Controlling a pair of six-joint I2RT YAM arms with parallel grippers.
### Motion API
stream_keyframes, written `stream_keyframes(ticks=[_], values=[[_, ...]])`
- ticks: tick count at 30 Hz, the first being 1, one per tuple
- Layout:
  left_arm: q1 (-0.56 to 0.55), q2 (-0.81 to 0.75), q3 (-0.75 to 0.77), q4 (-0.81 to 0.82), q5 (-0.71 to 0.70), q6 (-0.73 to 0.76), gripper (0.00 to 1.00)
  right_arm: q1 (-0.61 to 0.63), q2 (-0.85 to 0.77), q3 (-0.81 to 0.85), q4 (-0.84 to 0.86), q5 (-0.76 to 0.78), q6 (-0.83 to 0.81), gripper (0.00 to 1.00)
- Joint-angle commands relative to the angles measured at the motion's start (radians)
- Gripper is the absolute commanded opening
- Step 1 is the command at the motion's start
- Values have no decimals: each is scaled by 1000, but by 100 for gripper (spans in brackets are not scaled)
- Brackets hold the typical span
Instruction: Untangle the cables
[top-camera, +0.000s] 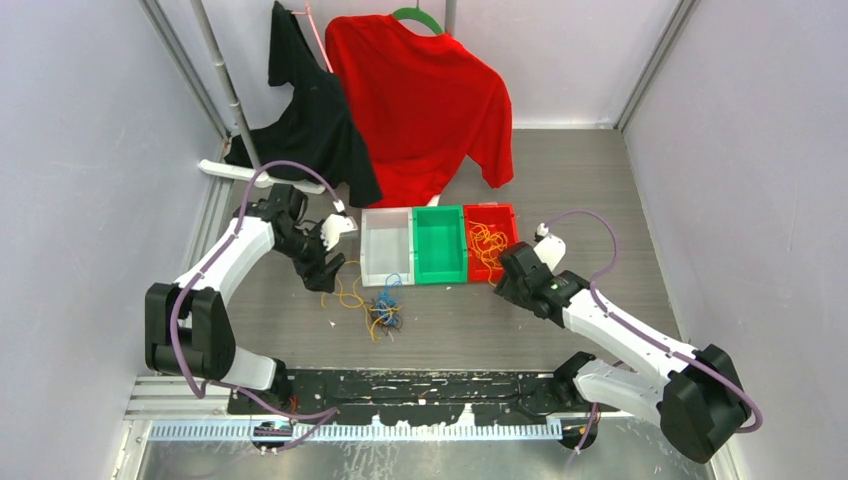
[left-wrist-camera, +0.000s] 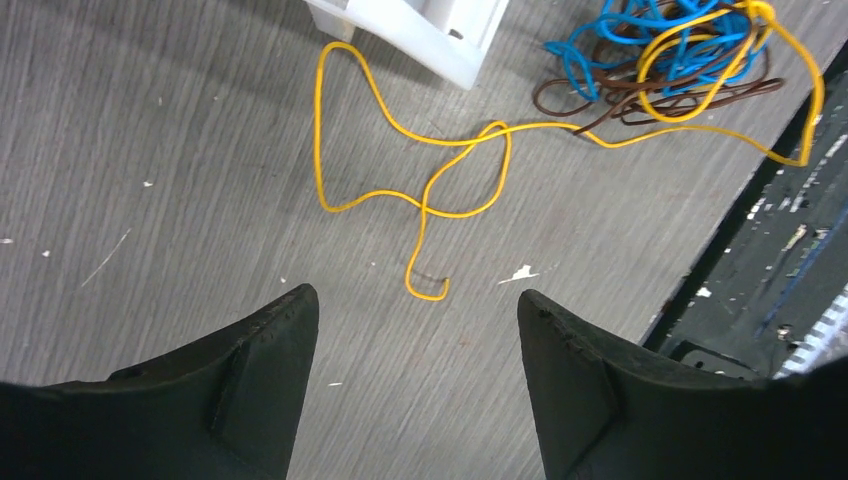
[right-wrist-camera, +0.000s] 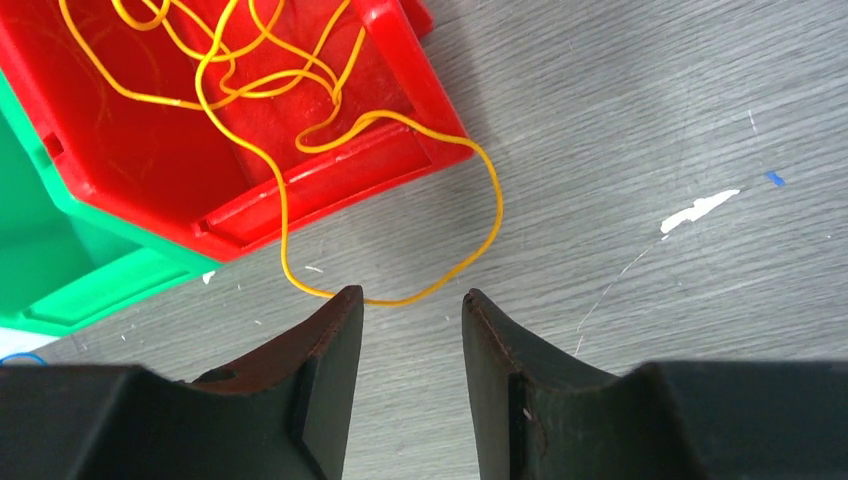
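The left gripper (left-wrist-camera: 415, 300) stands released, nothing between its fingers (left-wrist-camera: 265, 360) — a loose yellow cable (left-wrist-camera: 318, 130) ends on the table (left-wrist-camera: 150, 150) just ahead, running back to a knot of blue, brown and yellow cables (left-wrist-camera: 640, 70) near the white bin (left-wrist-camera: 440, 45). The right gripper (right-wrist-camera: 410, 292) is parted too; a yellow loop (right-wrist-camera: 497, 205) spilling from the red bin (right-wrist-camera: 420, 90) passes its tips, perhaps touching one.
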Motion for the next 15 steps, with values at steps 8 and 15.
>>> stream_keyframes(ticks=[8, 15], values=[[7, -39, -22, 96, -29, 20, 67, -23, 28, 32, 236, 93, -39, 14], [7, -27, 36, 39, -6, 4, 56, -34, 98, 101, 324, 112, -142, 1]])
